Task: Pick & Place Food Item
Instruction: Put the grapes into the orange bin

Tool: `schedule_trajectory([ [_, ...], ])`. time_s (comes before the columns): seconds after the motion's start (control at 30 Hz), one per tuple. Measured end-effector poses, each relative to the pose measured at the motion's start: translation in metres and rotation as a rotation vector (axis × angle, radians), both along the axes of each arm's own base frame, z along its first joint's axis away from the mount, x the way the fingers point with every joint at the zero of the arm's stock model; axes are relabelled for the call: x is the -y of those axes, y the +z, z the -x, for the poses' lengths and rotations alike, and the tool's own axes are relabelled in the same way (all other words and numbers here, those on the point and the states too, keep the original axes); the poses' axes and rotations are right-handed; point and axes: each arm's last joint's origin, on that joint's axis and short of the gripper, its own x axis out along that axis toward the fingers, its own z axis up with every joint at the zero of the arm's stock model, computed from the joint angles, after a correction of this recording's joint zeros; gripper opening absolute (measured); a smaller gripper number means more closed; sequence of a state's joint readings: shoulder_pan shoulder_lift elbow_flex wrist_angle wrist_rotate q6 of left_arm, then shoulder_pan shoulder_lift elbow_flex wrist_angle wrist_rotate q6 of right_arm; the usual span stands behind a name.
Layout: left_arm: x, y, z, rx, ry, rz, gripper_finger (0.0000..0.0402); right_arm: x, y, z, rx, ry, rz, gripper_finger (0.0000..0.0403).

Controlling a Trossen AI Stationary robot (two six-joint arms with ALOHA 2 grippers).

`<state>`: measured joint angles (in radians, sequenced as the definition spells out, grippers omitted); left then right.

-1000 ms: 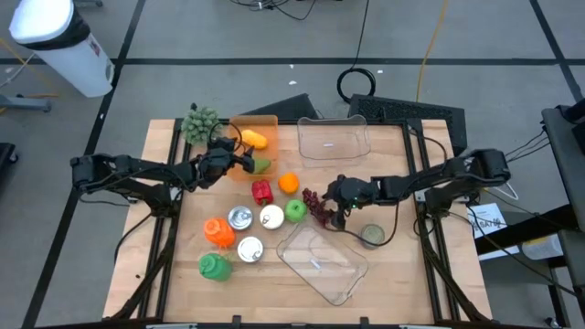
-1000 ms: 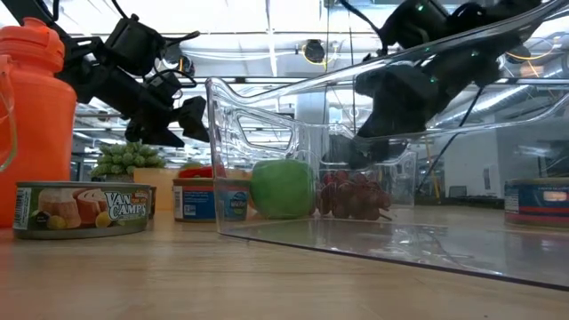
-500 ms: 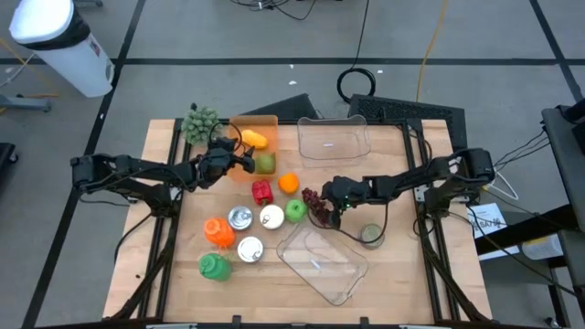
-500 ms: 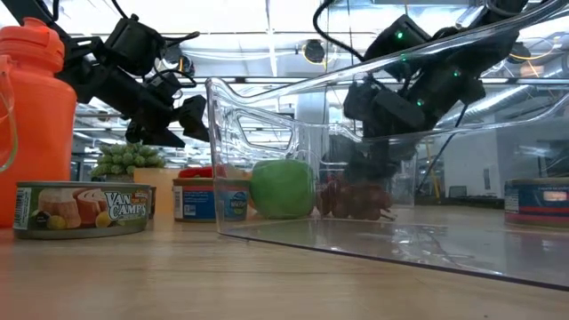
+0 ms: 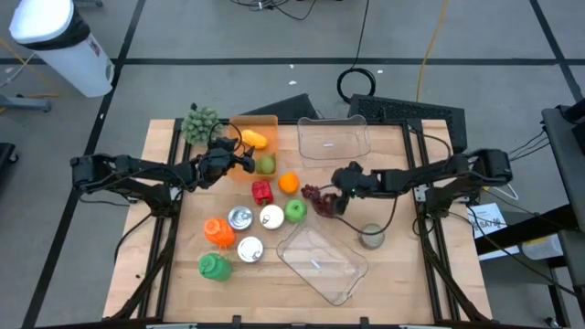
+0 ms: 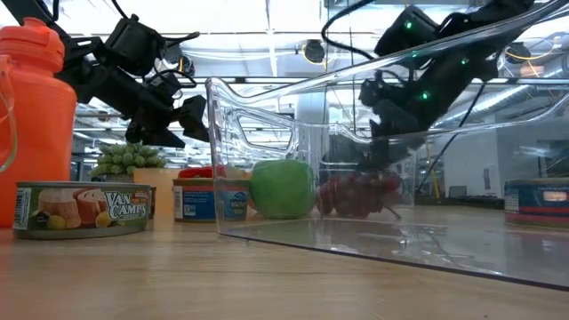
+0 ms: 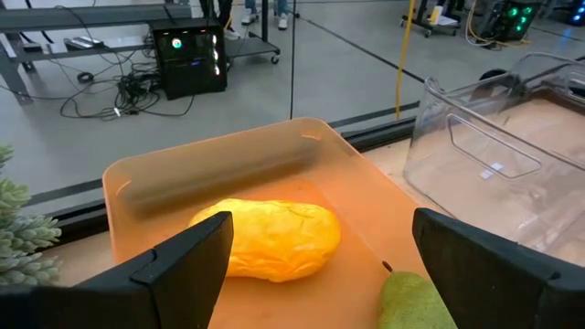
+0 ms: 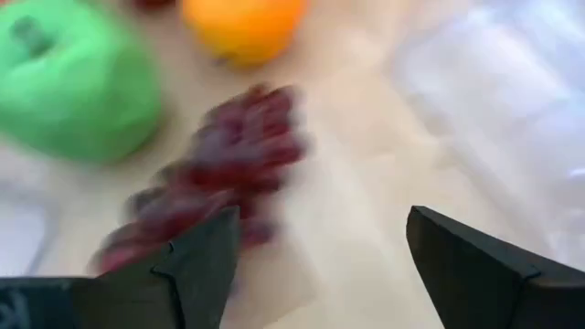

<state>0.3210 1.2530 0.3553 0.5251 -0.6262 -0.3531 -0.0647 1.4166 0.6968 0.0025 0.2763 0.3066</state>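
A dark red grape bunch [image 5: 317,198] [image 8: 224,164] lies on the wooden table between a green apple [image 5: 295,210] and my right gripper [image 5: 335,200] [image 8: 322,219]. That gripper stands open just to the bunch's right, slanting down at it; I see no contact. An orange bin [image 5: 247,128] at the back holds a yellow fruit [image 7: 270,239] and a green pear [image 5: 265,164] [image 7: 416,302]. My left gripper [image 5: 249,163] [image 7: 322,228] hovers open over the bin's near part with nothing between its fingers.
An orange [image 5: 289,183], a red pepper [image 5: 262,192], two tins [image 5: 240,217], a white item [image 5: 271,217], an orange bottle [image 5: 218,230] and a green one [image 5: 215,266] crowd the middle left. Clear tubs sit at the near middle [image 5: 322,260] and the back [image 5: 334,139]. Another tin [image 5: 372,236] stands right.
My right gripper has swung a little toward the far edge beside the grapes, turning at the wrist, and has stayed open. My left gripper has held its place over the bin.
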Motion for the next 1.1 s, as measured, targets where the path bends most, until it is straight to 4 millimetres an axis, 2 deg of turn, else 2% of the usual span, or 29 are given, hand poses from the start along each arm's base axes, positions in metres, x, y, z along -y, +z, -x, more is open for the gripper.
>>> schedule_trajectory([
  [0.07,0.0,0.0,0.0,0.0,0.0,0.0,0.0349,0.0,0.007,0.001,0.039,-0.02,-0.004,0.0293],
  [0.23,0.0,0.0,0.0,0.0,0.0,0.0,0.0349,-0.009,0.012,0.001,0.078,0.106,-0.174,0.0293],
  [0.4,0.0,0.0,0.0,0.0,0.0,0.0,0.0349,-0.018,-0.005,-0.005,0.017,0.164,-0.194,0.0293],
  [0.6,0.0,0.0,0.0,0.008,0.003,0.004,0.0349,-0.021,-0.021,-0.019,0.046,0.229,-0.286,0.0293],
  [0.73,0.0,0.0,0.0,0.009,0.003,0.004,0.0349,-0.015,-0.025,-0.019,0.028,0.209,-0.278,0.0293],
  [0.93,0.0,0.0,0.0,0.018,0.006,0.01,0.0349,-0.003,-0.032,-0.011,-0.064,0.09,-0.231,0.0291],
  [1.1,0.0,0.0,0.0,0.019,0.007,0.012,0.0349,0.006,-0.034,-0.007,-0.103,0.035,-0.207,0.0272],
])
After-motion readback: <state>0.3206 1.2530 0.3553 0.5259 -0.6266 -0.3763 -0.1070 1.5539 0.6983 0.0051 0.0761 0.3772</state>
